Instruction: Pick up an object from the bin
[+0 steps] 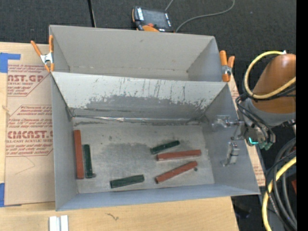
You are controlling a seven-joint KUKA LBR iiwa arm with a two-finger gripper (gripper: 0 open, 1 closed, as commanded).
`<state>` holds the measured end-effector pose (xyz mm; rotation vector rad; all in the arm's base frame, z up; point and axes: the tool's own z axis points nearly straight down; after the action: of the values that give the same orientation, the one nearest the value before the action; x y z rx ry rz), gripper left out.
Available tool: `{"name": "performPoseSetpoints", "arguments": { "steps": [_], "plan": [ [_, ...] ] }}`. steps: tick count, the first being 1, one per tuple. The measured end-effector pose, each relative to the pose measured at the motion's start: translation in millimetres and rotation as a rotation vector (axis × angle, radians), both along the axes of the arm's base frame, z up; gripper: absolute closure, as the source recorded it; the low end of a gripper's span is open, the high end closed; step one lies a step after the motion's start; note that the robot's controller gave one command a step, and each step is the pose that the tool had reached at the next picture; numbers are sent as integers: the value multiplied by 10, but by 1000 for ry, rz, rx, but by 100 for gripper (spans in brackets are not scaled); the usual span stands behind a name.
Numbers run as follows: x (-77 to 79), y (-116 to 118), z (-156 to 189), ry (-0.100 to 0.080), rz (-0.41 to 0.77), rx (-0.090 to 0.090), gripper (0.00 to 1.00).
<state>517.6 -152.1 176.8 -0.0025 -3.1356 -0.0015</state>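
Seemingly staged to keep the floor clear, the gripper hangs at the bin's right wall, its grip unreadable and nothing visibly held, with the nearest red-brown bar lying flat just left of it, near the slanted red-brown bar.

light: even, diffuse | shadows: soft | brightest: bin back wall

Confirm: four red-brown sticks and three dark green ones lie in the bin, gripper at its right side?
No. The camera view shows three red-brown sticks, not four: one at left, two right of centre. The three dark green sticks and the gripper at right are correct.
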Motion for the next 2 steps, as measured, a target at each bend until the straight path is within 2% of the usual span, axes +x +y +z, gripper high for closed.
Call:
{"name": "performPoseSetpoints", "arguments": {
  "steps": [1, 2],
  "plan": [
    [-136, 582, -1117, 1, 31, 3, 0],
    [-114, 559, -1075, -6, 29, -1, 100]
  ]
}}
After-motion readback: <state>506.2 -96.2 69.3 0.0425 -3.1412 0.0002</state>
